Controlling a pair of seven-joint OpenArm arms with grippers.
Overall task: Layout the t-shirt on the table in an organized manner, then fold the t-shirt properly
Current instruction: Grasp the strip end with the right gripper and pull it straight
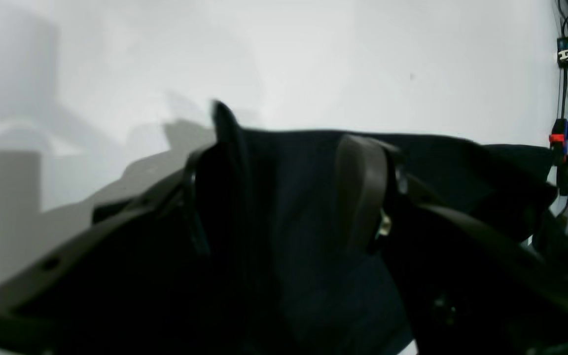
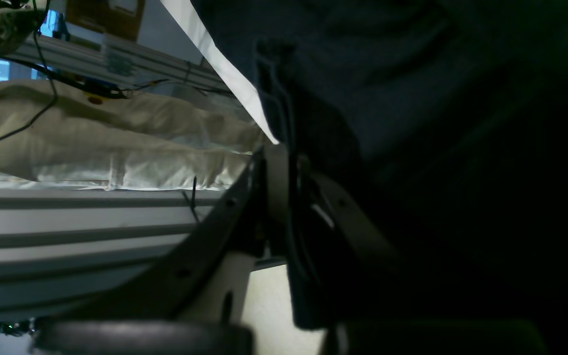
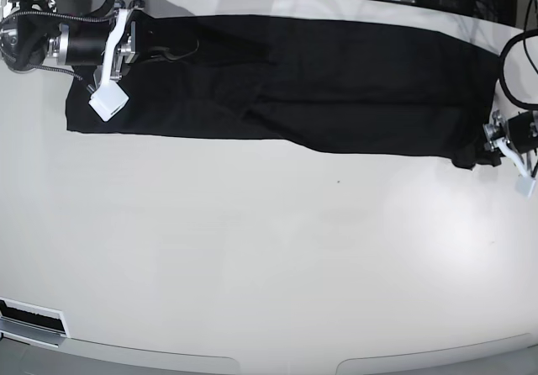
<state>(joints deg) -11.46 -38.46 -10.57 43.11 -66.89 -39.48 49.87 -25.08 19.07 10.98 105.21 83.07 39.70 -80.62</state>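
White and glossy, the bench [image 3: 252, 257] is bare up front, with the t-shirt [image 3: 319, 81] stretched in a long band along its far edge. The left pincer [image 1: 284, 192] is part open over a hem fold at one end; the right pincer [image 2: 284, 197] grips cloth at the other. To my eye, both should pull evenly, keeping the band taut and low, so no wrinkle sets before folding.

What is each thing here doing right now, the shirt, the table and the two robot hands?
t-shirt: stretched into a long band along the table's far edge, gripped at one end.
table: white, shirt lying on its far part.
left gripper: fingers part open over shirt fabric.
right gripper: fingers shut on the shirt's other end.
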